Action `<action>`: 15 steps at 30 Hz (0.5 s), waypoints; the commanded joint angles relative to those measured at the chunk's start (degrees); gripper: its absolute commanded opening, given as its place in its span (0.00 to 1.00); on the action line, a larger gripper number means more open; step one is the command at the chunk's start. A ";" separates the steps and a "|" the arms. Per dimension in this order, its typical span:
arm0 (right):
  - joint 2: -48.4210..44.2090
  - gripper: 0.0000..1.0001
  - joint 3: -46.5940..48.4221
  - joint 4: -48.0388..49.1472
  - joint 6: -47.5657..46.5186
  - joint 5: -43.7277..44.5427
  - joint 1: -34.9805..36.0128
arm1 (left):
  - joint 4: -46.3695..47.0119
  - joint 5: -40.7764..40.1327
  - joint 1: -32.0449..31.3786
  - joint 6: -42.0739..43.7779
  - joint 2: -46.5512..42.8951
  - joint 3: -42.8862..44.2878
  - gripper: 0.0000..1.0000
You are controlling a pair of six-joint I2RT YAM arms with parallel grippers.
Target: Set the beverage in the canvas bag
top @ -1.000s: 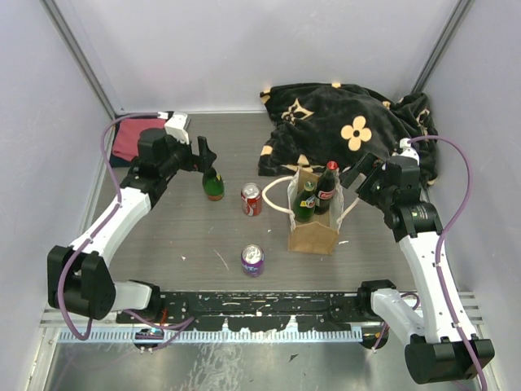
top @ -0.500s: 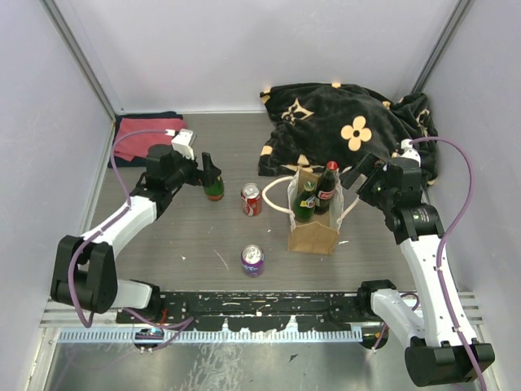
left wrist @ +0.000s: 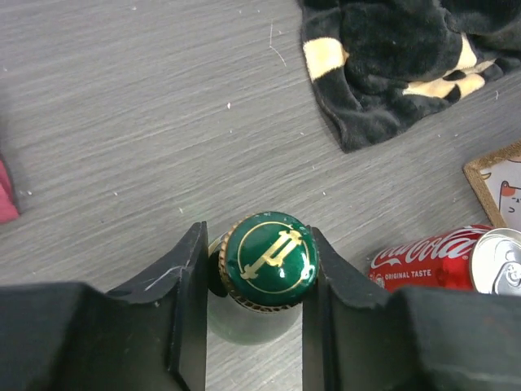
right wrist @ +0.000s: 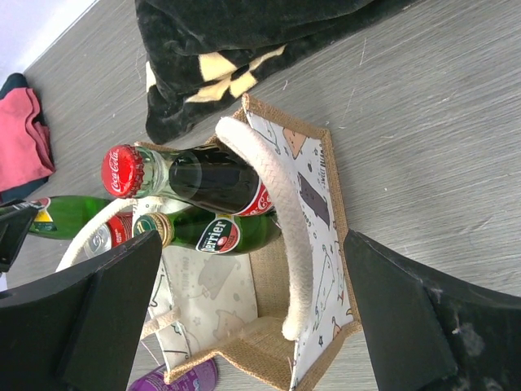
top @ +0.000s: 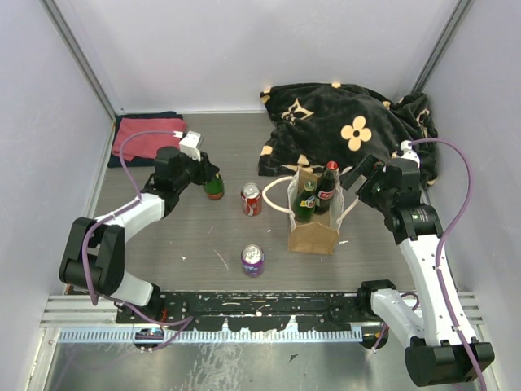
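Upright green glass bottle point(top: 213, 187) on the table point(top: 187, 240), long axis vertical, round shiny cap up, left of the tan woven bag point(top: 313, 234). Left claw point(left wrist: 256, 244) clamps its neck. Right claw point(top: 362, 181) gapes wide, holding nothing.

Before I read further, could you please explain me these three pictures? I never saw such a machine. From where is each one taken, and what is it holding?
These are two robot arms bolted at the near edge of a table. The wide picture looks down from above and behind them; the other two come from a camera on each wrist. The left fingers are closed on the top of an upright green bottle. The right fingers are open, holding nothing, near the canvas bag, which holds two bottles. A red can and a purple can stand on the table; a black flowered blanket and a red cloth lie at the back.
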 commanded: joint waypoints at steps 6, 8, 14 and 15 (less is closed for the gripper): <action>-1.27 1.00 0.82 2.29 1.14 0.37 -0.19 | -0.81 0.36 -0.13 -0.60 -3.51 3.05 0.00; -1.29 1.00 0.90 2.23 1.34 0.27 -0.15 | -3.55 1.77 -0.18 -1.08 -5.65 5.29 0.00; -1.90 1.00 0.97 1.88 1.53 0.36 -0.19 | -14.19 7.28 -2.29 -2.06 -10.63 16.84 0.00; -2.05 1.00 0.96 1.87 1.63 0.39 -0.13 | -15.66 8.24 -3.17 -1.82 -11.16 18.86 0.00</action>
